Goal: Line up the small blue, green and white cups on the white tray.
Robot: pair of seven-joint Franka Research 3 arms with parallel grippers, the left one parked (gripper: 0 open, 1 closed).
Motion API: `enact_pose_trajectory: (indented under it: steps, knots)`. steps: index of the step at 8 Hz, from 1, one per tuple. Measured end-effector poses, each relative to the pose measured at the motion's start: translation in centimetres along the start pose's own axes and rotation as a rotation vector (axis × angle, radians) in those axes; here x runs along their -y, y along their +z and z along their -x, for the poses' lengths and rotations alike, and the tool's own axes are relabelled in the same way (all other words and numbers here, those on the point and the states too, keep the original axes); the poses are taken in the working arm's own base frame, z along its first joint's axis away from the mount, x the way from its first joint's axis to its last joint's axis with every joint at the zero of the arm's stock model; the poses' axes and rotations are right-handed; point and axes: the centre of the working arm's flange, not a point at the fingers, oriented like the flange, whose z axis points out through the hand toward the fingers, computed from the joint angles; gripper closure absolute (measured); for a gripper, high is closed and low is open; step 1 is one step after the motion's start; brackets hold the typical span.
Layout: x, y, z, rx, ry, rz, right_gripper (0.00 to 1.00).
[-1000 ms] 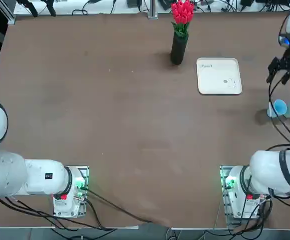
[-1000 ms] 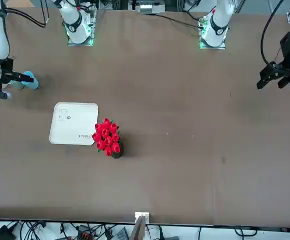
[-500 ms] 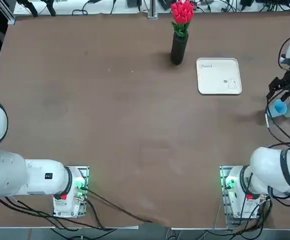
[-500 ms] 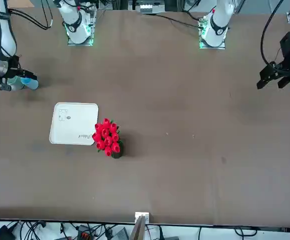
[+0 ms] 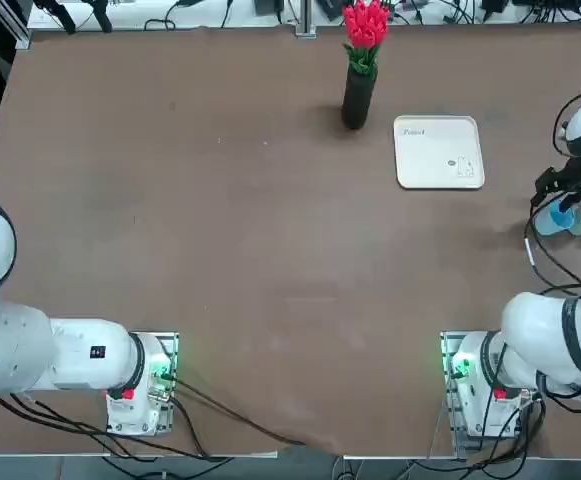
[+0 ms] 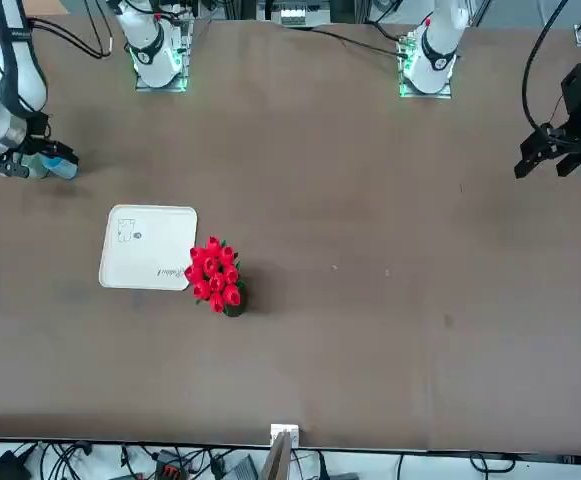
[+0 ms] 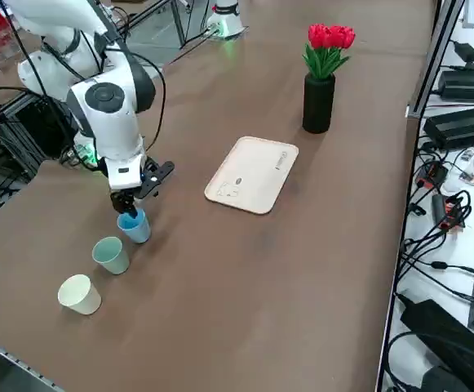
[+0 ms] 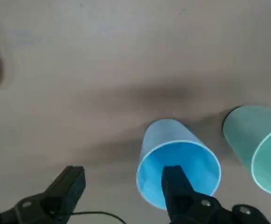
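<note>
Blue cup (image 7: 135,227), green cup (image 7: 111,256) and white cup (image 7: 80,295) all stand upright on the bare table, in a loose row with gaps between them, well apart from the white tray (image 7: 253,175); nothing lies on the tray, so none of the placing is done, and all three cups are left to carry over and line up; I judge the work to be at the approach to the first pick, with the blue cup the likely choice, being nearest the tray. The right gripper (image 8: 124,171) is released, its two fingers spread wide at the blue cup, and it grasps nothing; one fingertip shows against the cup's mouth, the other beside it, but whether either touches I cannot tell.

The right side view alone gives all three cups in full; the top view has the blue and green ones partly in sight but cuts the white one to a sliver at its edge, while the front view lets the arm cover much of the green and shows no clear white cup; the wrist view looks into the blue and green mouths, and only there is the spread of the fingers plain.
</note>
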Motion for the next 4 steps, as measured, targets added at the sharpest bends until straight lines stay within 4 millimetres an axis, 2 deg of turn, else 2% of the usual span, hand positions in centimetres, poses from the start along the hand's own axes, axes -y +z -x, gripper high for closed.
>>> enact_pose_trajectory:
  steps: [2, 3, 4]
  knots:
    - [-0.5, 1.8, 0.8, -0.025, 0.003, 0.000, 0.05]
    - [-0.7, 2.3, 1.0, -0.025, 0.002, -0.001, 0.11]
    - [-0.9, 2.7, 1.0, -0.024, 0.006, -0.002, 0.31]
